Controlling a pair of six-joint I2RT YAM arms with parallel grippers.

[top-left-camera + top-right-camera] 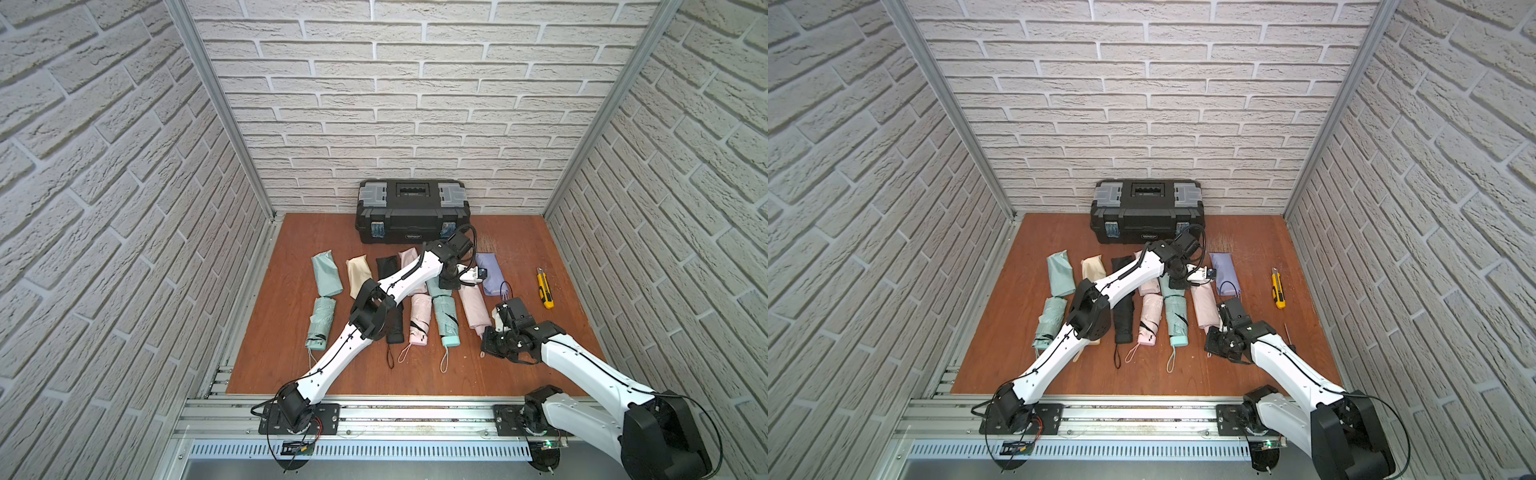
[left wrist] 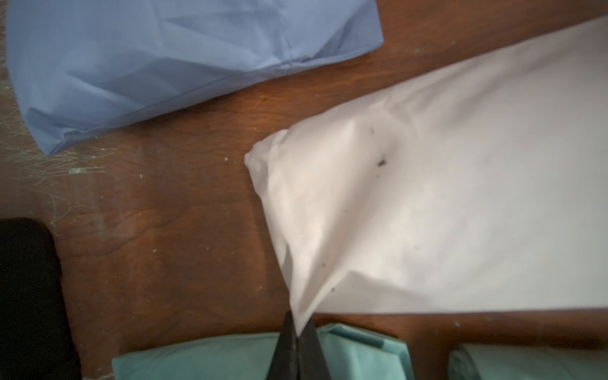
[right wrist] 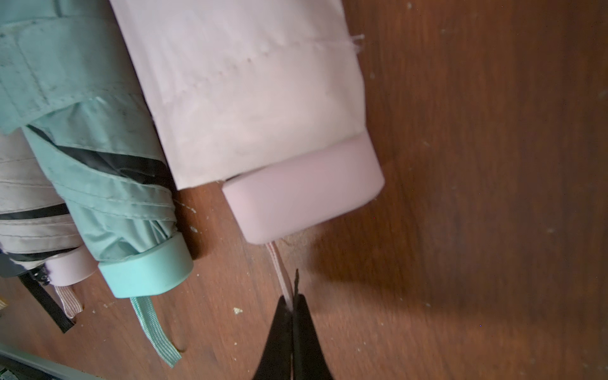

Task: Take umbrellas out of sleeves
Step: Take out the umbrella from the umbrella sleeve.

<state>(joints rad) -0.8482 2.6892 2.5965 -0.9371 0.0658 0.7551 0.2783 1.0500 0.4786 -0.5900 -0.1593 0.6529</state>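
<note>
A pink sleeve [image 1: 473,309] lies right of centre, and the pink handle [image 3: 306,190] of its umbrella sticks out of the near end. My left gripper [image 2: 297,332] is shut on a far corner of this pink sleeve [image 2: 427,214] and pulls the fabric into a peak. The umbrella's thin pink wrist loop [image 3: 279,269] is pinched in my right gripper [image 3: 292,302], which is shut just off the handle. In both top views the left gripper [image 1: 451,286] is at the sleeve's far end and the right gripper [image 1: 487,344] at its near end.
Bare mint [image 1: 320,324], black [image 1: 395,328], pink [image 1: 419,318] and mint [image 1: 446,320] umbrellas lie in a row, with mint [image 1: 326,274], cream [image 1: 358,270] and black [image 1: 386,264] sleeves behind. A lavender sleeve [image 1: 490,274], a yellow utility knife [image 1: 545,289] and a black toolbox [image 1: 411,210] are nearby.
</note>
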